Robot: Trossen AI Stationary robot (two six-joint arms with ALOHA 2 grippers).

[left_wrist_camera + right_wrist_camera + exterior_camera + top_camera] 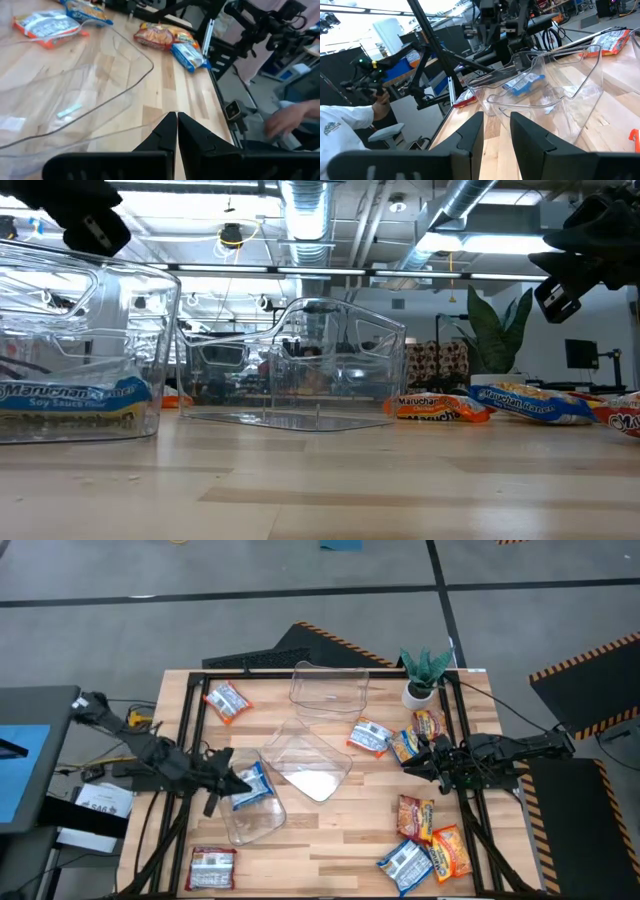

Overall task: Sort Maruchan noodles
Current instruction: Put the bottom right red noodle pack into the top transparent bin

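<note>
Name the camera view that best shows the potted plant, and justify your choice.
The high view: the plant in its white pot stands whole at the table's far right corner. The low view shows only its leaves behind the packets. Neither wrist view shows it.

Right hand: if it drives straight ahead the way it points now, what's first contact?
Probably the middle clear bin. The right hand, open and empty, points at its near rim; depth is unclear, so it might pass just above.

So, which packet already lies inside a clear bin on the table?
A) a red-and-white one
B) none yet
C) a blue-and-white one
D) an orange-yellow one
C: the high view shows a blue-and-white packet inside the clear bin nearest the left tool; the other packets lie on the bare table.
</note>
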